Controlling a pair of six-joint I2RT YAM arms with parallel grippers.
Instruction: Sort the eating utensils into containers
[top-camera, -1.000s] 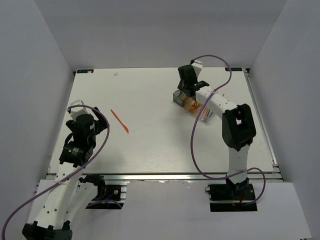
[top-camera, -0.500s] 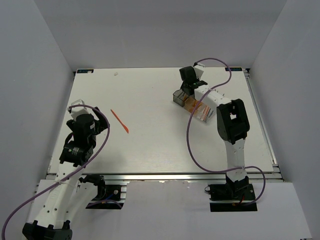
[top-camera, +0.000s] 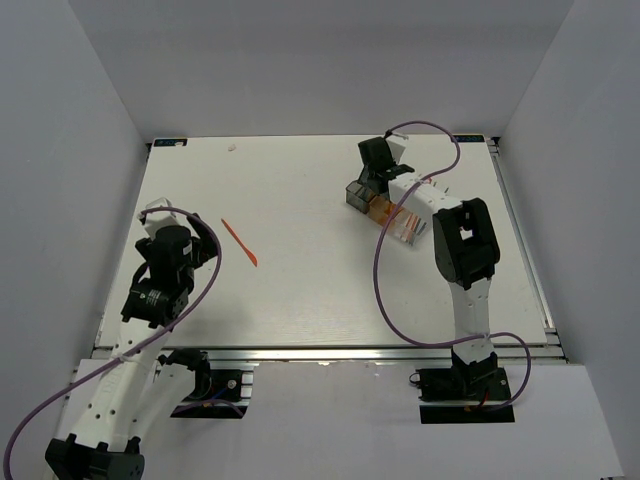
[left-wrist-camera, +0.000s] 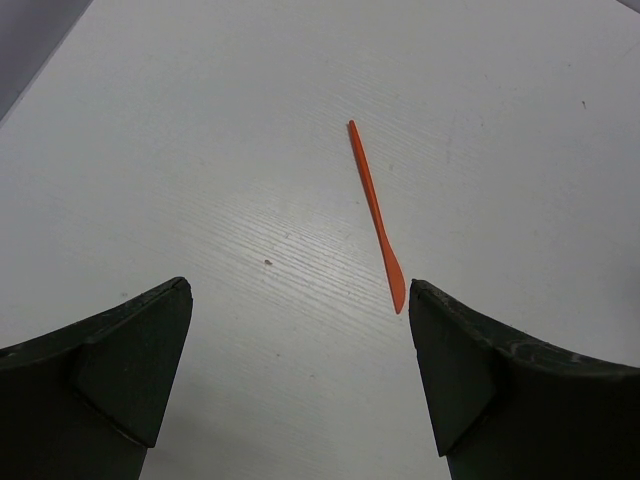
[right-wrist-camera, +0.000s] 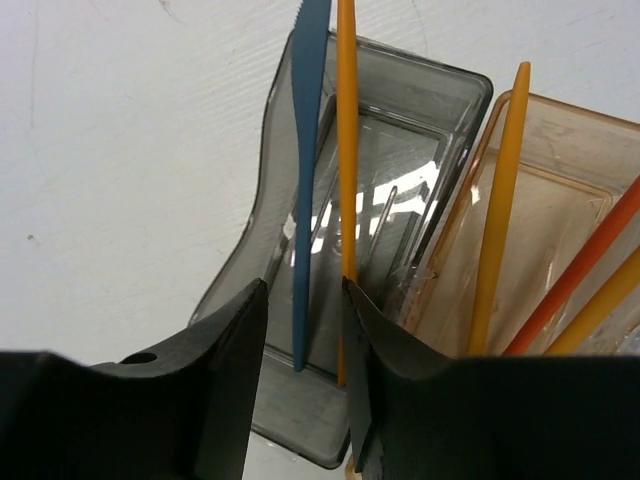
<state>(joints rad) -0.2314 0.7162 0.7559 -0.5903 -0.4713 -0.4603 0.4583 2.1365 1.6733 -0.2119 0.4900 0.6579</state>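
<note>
White table (top-camera: 300, 300); lone orange knife (top-camera: 239, 242) flat, left of centre; joined bins (top-camera: 354, 196) right of centre.

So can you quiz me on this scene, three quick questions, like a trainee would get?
1. True or false: the left gripper holds the orange utensil on the table.
2. The blue knife stands in which one? A the grey bin; B the orange bin; C the clear bin.
3. How many utensils pass between the fingers of the right gripper?
Key: 1 false, it lies loose ahead of the open jaws; 2 A; 3 two, the blue knife and an orange stick.
</note>
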